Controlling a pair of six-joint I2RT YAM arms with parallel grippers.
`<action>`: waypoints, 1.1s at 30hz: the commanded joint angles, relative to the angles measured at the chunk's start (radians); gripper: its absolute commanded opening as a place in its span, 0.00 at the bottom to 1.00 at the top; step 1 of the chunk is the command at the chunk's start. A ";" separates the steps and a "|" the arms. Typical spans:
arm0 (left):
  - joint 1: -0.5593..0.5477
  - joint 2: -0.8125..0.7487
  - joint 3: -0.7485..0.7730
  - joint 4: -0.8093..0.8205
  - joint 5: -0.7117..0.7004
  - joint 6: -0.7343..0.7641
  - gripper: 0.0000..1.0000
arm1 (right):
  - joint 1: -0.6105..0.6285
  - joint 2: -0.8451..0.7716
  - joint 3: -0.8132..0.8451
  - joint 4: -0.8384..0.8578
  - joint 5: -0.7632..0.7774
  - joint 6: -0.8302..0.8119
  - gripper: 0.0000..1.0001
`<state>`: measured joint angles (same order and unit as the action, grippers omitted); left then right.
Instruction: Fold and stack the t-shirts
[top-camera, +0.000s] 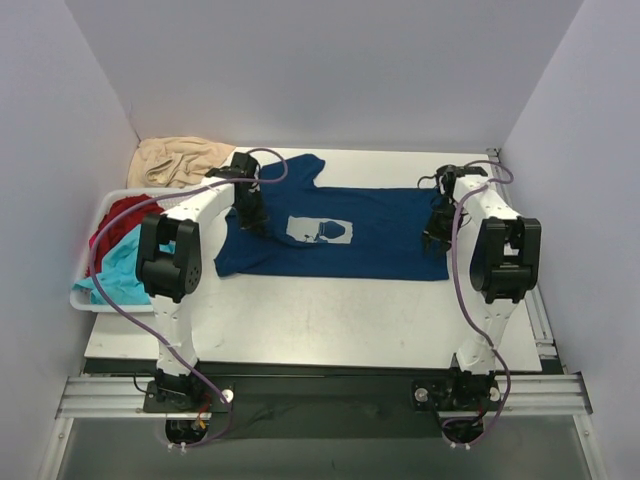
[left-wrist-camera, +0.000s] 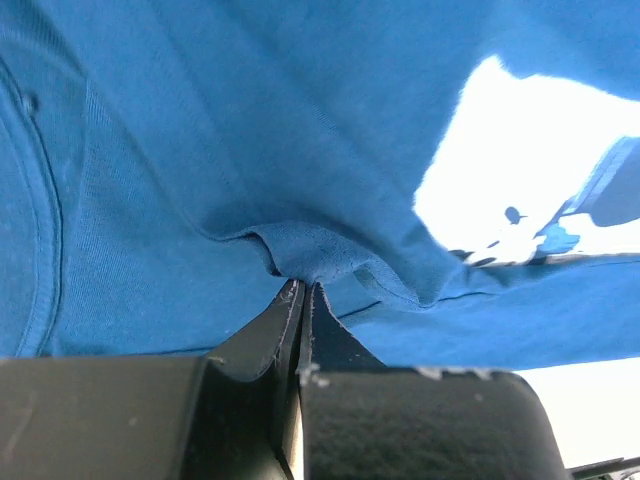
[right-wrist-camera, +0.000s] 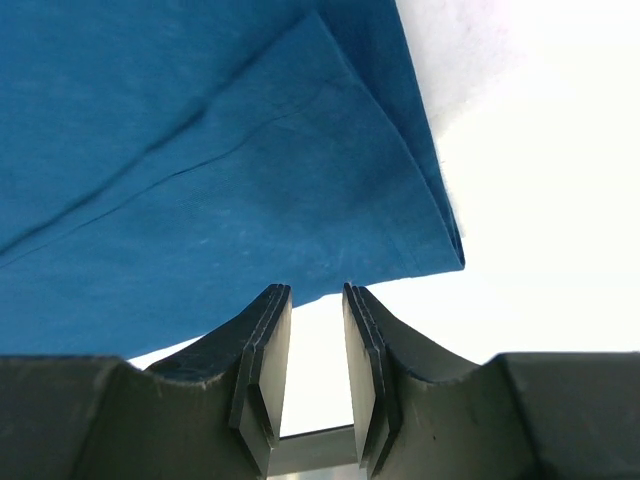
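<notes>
A navy blue t-shirt (top-camera: 370, 235) with a pale square print (top-camera: 320, 231) lies spread across the back of the white table (top-camera: 330, 320). My left gripper (top-camera: 256, 222) is over its left part, near the collar, and is shut on a pinch of the blue cloth (left-wrist-camera: 300, 262). My right gripper (top-camera: 437, 232) is at the shirt's right edge; in the right wrist view the gripper (right-wrist-camera: 316, 300) is open and empty, its tips just at the hem (right-wrist-camera: 300, 230). A red shirt (top-camera: 122, 217) and a turquoise shirt (top-camera: 115, 268) lie in the bin at the left.
A white bin (top-camera: 82, 298) stands at the table's left edge. A tan cloth (top-camera: 175, 160) is heaped at the back left corner. Grey walls close in the back and both sides. Bare table lies in front of the shirt.
</notes>
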<state>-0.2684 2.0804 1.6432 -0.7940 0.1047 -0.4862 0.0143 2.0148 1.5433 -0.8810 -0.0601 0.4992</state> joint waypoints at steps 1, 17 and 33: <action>-0.011 0.007 0.070 0.056 0.015 0.021 0.00 | 0.003 -0.062 0.047 -0.072 0.032 0.012 0.29; -0.037 0.250 0.366 0.088 0.095 0.028 0.00 | 0.009 -0.028 0.049 -0.075 0.023 -0.001 0.28; -0.057 0.279 0.412 0.195 0.104 0.093 0.03 | 0.032 -0.013 0.052 -0.072 0.013 0.006 0.27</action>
<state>-0.3264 2.3604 2.0174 -0.6971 0.1955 -0.4313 0.0349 1.9942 1.5768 -0.8936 -0.0563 0.4980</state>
